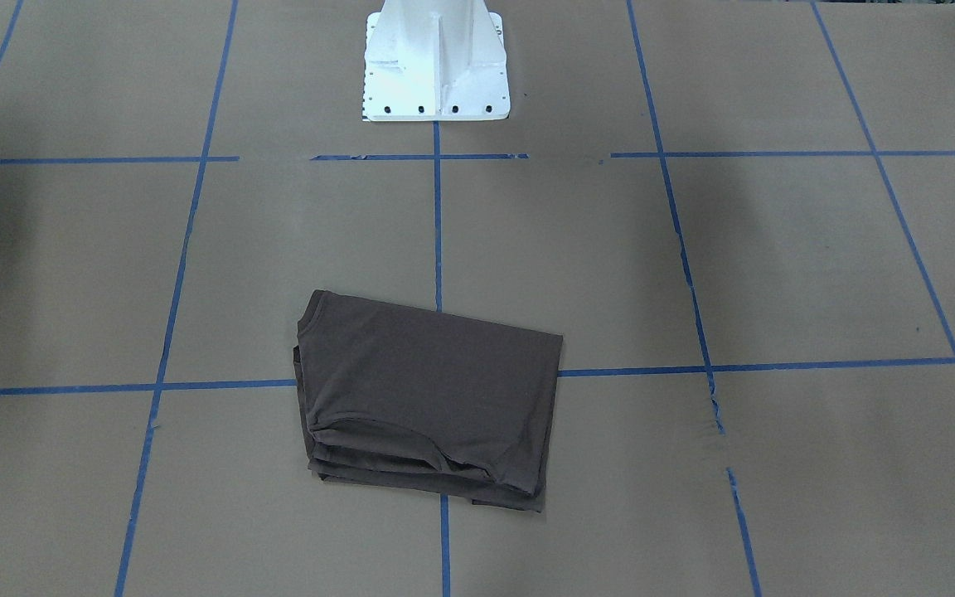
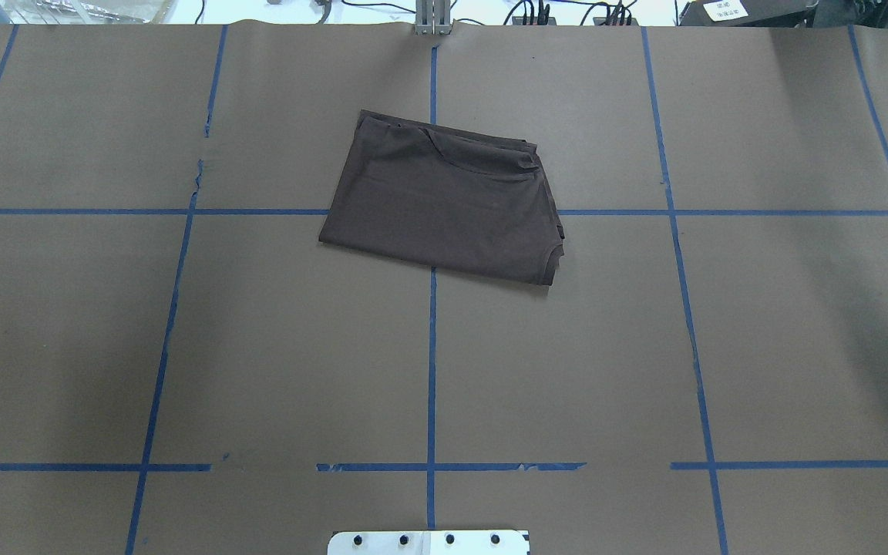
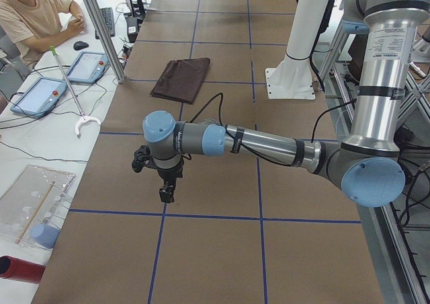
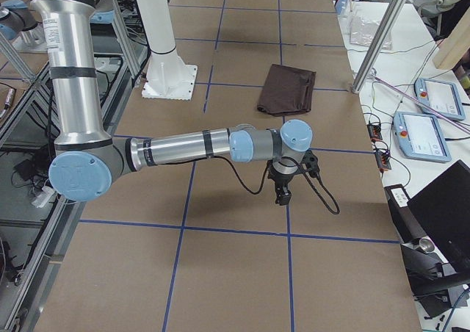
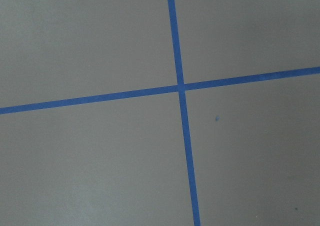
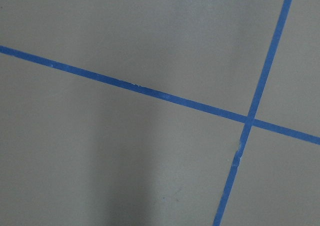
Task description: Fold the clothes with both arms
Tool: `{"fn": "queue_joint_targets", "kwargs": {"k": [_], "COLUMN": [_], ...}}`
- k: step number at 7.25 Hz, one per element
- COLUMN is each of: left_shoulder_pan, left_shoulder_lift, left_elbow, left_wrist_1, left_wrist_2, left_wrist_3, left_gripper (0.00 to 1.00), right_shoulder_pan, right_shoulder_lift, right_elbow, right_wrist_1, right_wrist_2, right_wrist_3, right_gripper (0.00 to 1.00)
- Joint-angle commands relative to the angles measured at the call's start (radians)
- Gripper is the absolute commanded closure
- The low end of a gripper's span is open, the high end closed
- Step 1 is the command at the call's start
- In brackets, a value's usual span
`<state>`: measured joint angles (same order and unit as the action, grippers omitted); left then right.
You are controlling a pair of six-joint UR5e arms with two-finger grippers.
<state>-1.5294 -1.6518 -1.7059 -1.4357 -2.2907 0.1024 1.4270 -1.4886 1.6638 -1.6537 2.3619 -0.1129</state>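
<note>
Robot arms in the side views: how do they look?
The left arm and right arm are silver-grey tubes with light blue joint caps and black bands. Their black cables loop near the wrists. The left end effector and right end effector are black.

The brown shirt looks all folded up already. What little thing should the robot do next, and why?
Probably it should just back away to rest and stop. The dark brown soft T-shirt lies as a folded rectangle, layers stacked, on the brown paper-covered table. The left arm's black tool and the right arm's black tool hang over bare table, far from it.
</note>
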Motion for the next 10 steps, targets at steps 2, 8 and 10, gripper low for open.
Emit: {"fn": "queue_joint_targets", "kwargs": {"k": [2,8,10], "left_shoulder_pan": [0.0,0.009,0.011], "left_shoulder_lift": [-0.002,0.0,0.0], "left_elbow": [-0.061,-0.049,-0.061], "left_wrist_1": [0.003,-0.005,0.0], "left_wrist_2": [-0.004,-0.006,-0.006], "left_wrist_3": [-0.003,-0.001,-0.001], "left_gripper": [0.0,0.0,0.0], "right_shoulder_pan": [-0.002,-0.008,-0.007], "right_shoulder_lift": [0.004,-0.012,-0.012], "right_elbow": [-0.004,-0.015,-0.013], "right_wrist_1": [0.043,0.103,0.103], "right_wrist_2": [-0.001,0.05,0.051], "right_wrist_3": [-0.002,0.001,0.001], "right_gripper": [0.0,0.0,0.0]}}
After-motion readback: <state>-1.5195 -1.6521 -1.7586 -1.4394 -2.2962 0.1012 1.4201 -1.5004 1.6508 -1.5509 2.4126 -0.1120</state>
